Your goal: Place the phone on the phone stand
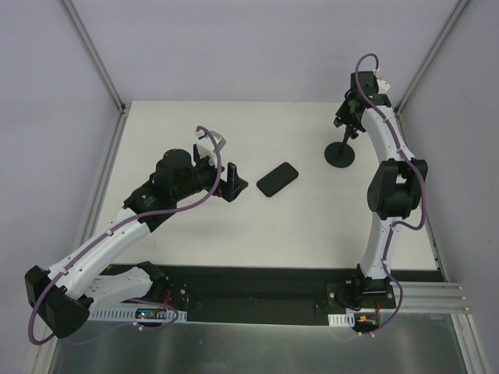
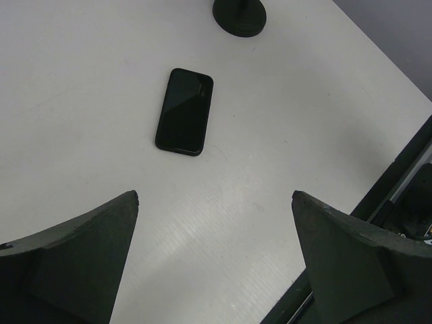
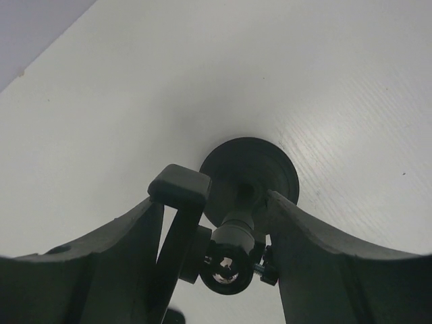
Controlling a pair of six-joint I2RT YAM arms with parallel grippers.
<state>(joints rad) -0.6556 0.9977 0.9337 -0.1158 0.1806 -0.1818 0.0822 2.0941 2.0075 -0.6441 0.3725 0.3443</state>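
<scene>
My left claw (image 1: 232, 181) open short of the phone (image 1: 278, 179), my right claw (image 1: 348, 128) on the phone stand (image 1: 341, 153).
Nearest me, my left fingers (image 2: 81, 256) are spread wide, holding nothing. Just beyond them the phone lies flat on the white table (image 1: 195, 226), apart from both claws. Farther off, near the table's right side, my right claw is closing around the upright stand's top bracket, above its disc base.

Phone stand (image 3: 250, 169) between the jaws
</scene>
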